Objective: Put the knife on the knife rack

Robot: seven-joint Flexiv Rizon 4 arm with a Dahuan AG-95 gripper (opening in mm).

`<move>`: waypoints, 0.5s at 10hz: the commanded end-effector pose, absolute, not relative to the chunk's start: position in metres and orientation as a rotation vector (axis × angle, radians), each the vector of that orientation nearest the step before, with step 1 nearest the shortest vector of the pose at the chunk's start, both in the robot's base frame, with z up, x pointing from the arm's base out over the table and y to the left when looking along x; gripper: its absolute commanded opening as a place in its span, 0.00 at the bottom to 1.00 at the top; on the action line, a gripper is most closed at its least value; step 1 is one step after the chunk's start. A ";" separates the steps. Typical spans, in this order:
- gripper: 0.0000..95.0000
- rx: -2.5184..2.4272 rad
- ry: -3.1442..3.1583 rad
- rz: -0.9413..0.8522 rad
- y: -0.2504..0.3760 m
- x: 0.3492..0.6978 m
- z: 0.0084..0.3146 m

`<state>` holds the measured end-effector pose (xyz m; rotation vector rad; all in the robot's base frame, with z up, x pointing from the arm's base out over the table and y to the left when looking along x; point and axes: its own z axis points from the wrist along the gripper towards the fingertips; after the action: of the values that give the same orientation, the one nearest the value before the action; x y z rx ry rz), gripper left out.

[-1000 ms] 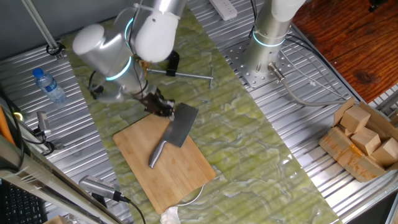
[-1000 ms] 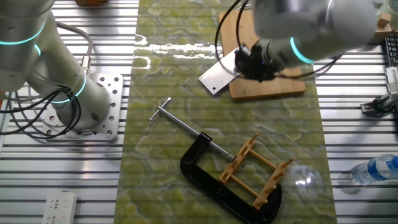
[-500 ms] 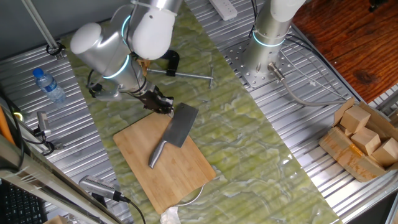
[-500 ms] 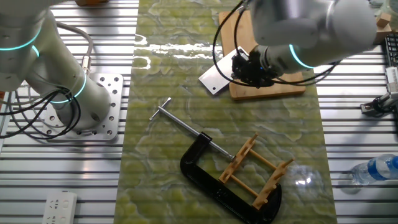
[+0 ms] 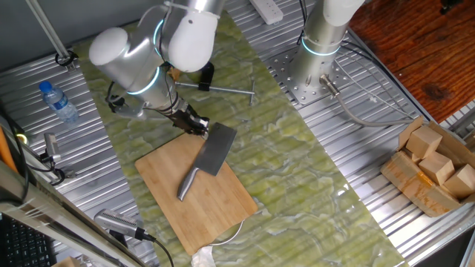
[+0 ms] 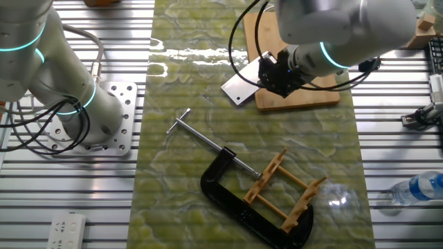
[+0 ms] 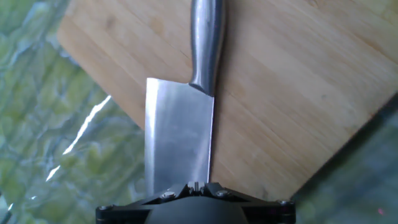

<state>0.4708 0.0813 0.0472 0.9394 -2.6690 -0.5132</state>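
Gripper (image 5: 197, 127) at the far end of the knife (image 5: 208, 156), which lies flat with its slim silver handle on the bamboo cutting board (image 5: 171, 196) and the free end of its broad grey blade jutting past the board's edge over the green mat (image 5: 297, 163). Compared with half a second ago, the gripper sits closer to the blade's end in both fixed views; a second ago it stood a little further off. The knife itself has not shifted on the board.

From the hand view, the blade (image 7: 179, 140) runs straight down into the dark body of the gripper at the bottom edge, with the handle (image 7: 206, 43) pointing away up the frame. The fingertips are hidden below the frame edge, so whether the closed jaws have hold of the blade cannot be told. In the other fixed view, the gripper (image 6: 274, 75) covers part of the blade, so contact is also unclear there.

The knife rack (image 6: 284, 190), a small wooden frame of pegs, rests well apart from the knife, lying against a black C-clamp (image 6: 235, 197) on the mat. It is empty of any knife.

The approach suggests the arm is lining up to grasp the blade by its overhanging end. The lift and the carry to the rack appear not yet begun.
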 end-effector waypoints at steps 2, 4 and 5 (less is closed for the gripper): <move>0.00 0.901 -2.679 -0.543 0.081 0.471 0.047; 0.00 0.924 -2.635 -0.615 0.067 0.466 0.047; 0.00 0.966 -2.597 -0.676 0.054 0.463 0.046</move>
<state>0.4634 0.0603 0.0476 0.9055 -2.6519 -0.6137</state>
